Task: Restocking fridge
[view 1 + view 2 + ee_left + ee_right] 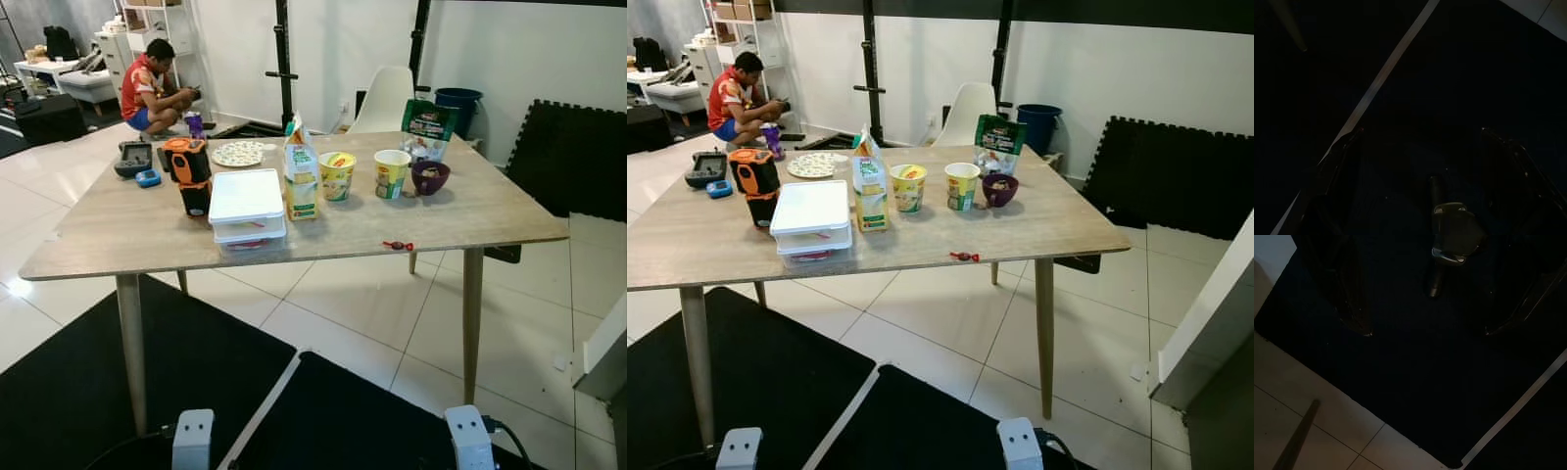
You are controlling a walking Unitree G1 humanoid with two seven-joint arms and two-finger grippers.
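Tiled floor (343, 323) beneath cluttered wooden table (118, 230)

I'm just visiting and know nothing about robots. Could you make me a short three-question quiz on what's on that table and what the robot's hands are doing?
1. True or false: the carton stands upright beside the white-lidded container.
2. How many yellow-and-green cups stand between the carton and the purple bowl?
3. Which is right? A: both grippers hang open over the black floor mat. B: the left gripper holds the carton. C: the right gripper rests on the wooden table.

Key
1. True.
2. Two.
3. A.
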